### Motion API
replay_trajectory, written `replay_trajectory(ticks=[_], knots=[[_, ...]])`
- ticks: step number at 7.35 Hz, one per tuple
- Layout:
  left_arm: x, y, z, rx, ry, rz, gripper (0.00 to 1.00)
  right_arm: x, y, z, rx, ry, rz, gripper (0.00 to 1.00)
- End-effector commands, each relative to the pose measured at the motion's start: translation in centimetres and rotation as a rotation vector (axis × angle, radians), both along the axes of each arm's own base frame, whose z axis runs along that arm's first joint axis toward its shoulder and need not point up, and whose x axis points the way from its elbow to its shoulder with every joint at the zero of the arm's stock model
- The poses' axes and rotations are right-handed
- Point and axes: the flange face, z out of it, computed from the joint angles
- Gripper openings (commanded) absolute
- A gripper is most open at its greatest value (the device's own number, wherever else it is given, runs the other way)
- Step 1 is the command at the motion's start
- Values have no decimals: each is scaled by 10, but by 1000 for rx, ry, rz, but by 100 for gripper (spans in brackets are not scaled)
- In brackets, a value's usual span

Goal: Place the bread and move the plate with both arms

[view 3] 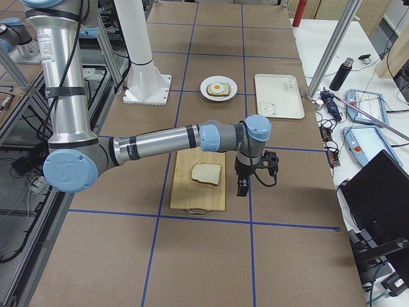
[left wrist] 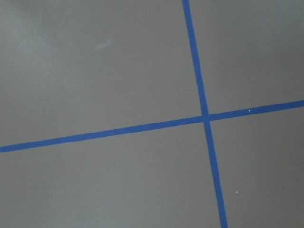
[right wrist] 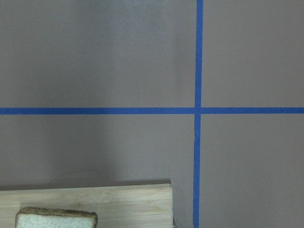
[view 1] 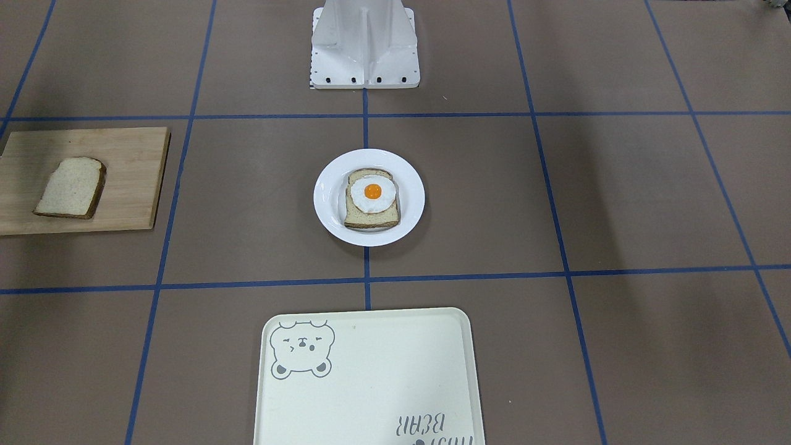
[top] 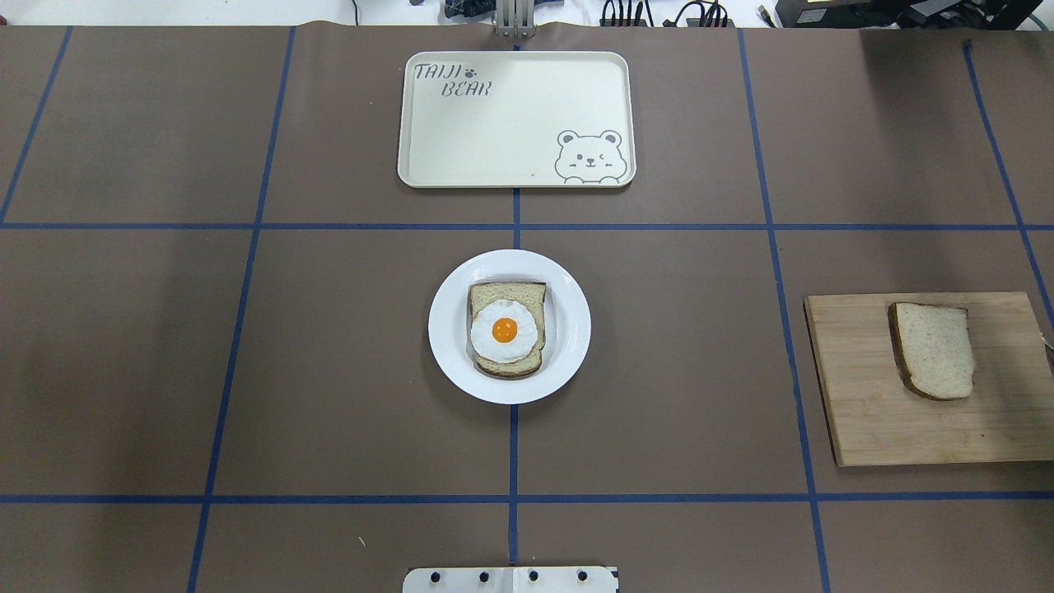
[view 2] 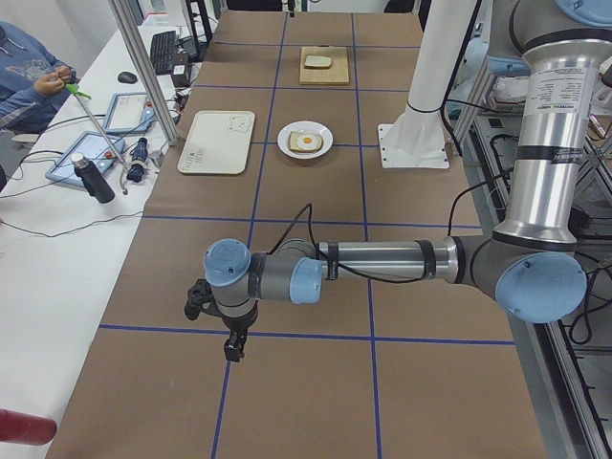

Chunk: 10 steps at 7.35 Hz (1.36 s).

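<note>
Over on the wooden board (top: 865,412) sits the plain bread (top: 933,350), untouched and well apart from the plate (top: 449,329) in the middle, which has the egg toast (top: 505,329) on it. So I'd say we're at step one: grabbing the slice. The right gripper (view 3: 242,187) hangs just beside the board's edge, and the left gripper (view 2: 232,346) hovers far off. Both are spread open. Next, the right one needs to shift over the slice and drop onto it.
</note>
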Motion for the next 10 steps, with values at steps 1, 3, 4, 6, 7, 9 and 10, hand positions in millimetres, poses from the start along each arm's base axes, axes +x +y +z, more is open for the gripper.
replay_trajectory(ticks=[1,3,4,6,7,9,10], knots=[[0,4,3,-3,3,0,99,0,1,0,-5,-6,3,100],[1,1,-6,10,6,-2,99,0,3,1,-9,-8,5,100],[0,-1,-10,25,-2,0,99,0,2,-5,2,-9,6,100],[-1,7,-8,28,-3,0,99,-4,2,-8,4,-52,-1,100],[0,18,-3,50,-3,0,99,-6,3,-12,1,-70,1,100],[3,24,0,58,11,-32,99,-24,4,-18,12,-80,-32,100],[4,24,-2,37,14,-60,99,-30,6,-24,25,-142,-39,100]])
